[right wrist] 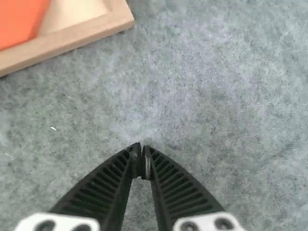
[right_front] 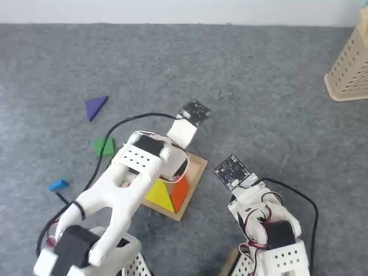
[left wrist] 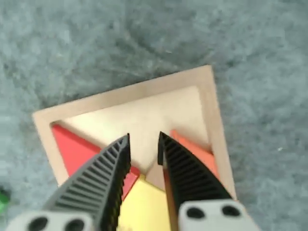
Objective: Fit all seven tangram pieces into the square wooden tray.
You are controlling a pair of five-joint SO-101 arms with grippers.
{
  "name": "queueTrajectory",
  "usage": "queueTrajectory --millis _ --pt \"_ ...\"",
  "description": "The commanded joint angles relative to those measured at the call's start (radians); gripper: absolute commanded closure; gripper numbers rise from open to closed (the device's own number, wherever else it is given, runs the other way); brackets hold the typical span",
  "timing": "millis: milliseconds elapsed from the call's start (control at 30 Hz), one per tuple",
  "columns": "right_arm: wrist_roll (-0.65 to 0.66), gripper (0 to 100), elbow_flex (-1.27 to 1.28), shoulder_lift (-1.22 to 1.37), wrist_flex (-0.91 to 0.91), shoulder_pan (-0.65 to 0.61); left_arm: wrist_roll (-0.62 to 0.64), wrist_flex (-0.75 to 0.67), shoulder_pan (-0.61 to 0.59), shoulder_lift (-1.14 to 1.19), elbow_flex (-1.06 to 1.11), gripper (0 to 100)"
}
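Note:
The square wooden tray (left wrist: 125,94) lies on grey carpet and holds a red piece (left wrist: 72,149), a yellow piece (left wrist: 144,202) and an orange piece (left wrist: 197,149). Its far half is bare wood. My left gripper (left wrist: 144,139) hovers over the tray's middle, open by a narrow gap with nothing between its fingers. In the high view the left arm (right_front: 132,172) covers much of the tray (right_front: 198,167). My right gripper (right wrist: 141,147) is shut and empty above the carpet, just beside the tray's corner (right wrist: 72,36). A purple triangle (right_front: 96,106), a green piece (right_front: 104,147) and a blue piece (right_front: 58,185) lie loose to the tray's left.
A beige slotted basket (right_front: 351,63) stands at the far right edge. The right arm's base (right_front: 276,241) sits at the front right. A black cable (right_front: 138,118) loops over the left arm.

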Motion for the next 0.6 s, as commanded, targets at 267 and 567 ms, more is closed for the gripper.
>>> queueTrajectory --millis 267,567 --pt "-0.006 99.1 0.018 -0.015 0.005 0.001 -0.014 -0.035 0.126 0.127 -0.045 91" --pt "-0.006 99.1 0.018 -0.015 0.005 0.001 -0.048 -0.031 0.133 0.087 0.050 91"
